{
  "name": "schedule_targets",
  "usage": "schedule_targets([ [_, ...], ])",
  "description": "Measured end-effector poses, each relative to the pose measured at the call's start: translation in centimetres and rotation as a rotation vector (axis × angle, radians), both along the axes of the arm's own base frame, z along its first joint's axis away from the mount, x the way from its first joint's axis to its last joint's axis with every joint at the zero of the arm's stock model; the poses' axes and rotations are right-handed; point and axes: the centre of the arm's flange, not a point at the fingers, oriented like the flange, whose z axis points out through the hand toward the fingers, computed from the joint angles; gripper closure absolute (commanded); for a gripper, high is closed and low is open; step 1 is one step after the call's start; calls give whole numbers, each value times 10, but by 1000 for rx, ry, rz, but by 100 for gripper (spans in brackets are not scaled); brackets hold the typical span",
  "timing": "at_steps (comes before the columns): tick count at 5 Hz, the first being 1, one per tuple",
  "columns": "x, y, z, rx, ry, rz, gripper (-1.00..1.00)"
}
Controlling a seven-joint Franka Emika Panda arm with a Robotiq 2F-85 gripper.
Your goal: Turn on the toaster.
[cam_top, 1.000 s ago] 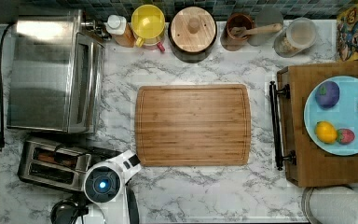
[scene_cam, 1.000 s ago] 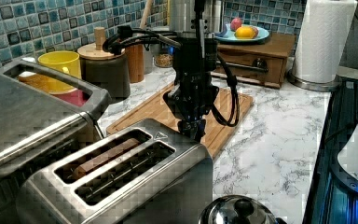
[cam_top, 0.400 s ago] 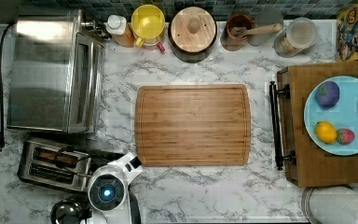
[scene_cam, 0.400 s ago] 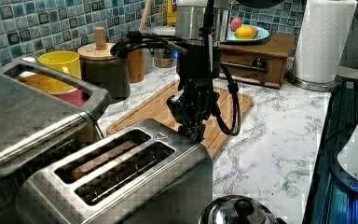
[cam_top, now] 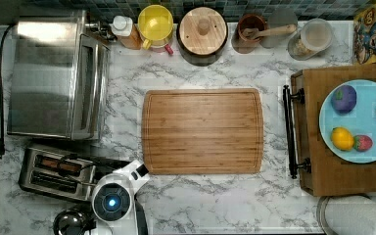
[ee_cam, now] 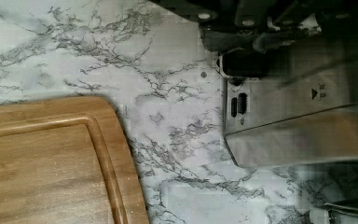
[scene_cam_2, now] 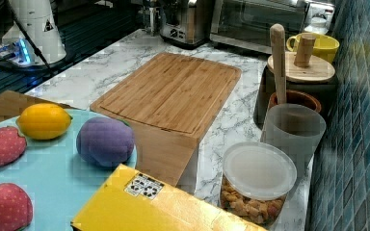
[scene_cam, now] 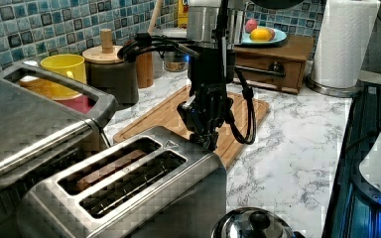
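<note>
The toaster (cam_top: 56, 171) is a small brushed-steel box with two long slots, at the lower left of the top view. A brown slice sits in one slot (scene_cam: 111, 166). My gripper (scene_cam: 206, 143) hangs at the end of the toaster (scene_cam: 129, 188) that faces the cutting board, with its tips level with the toaster's top edge. Its fingers look shut with nothing held. In the wrist view the gripper (ee_cam: 256, 44) sits right over the black lever (ee_cam: 242, 65) on the steel end face (ee_cam: 298, 107). From above, the arm's wrist (cam_top: 110, 203) covers that end.
A large steel toaster oven (cam_top: 54, 73) stands behind the toaster. The wooden cutting board (cam_top: 203, 131) lies mid-counter. A steel kettle lid (scene_cam: 253, 223) sits just in front of the toaster. Jars line the back wall, and a wooden box (cam_top: 323, 171) carries a fruit plate.
My gripper has stayed about where it was at the toaster's end. In the top view the wrist has slid toward the lower edge.
</note>
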Motion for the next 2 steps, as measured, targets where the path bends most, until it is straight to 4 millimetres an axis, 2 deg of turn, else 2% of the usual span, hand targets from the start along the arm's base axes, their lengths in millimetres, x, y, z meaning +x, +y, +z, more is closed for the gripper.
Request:
schedule_targets([
  [2,-3,1,0,-6,-14,12,100],
])
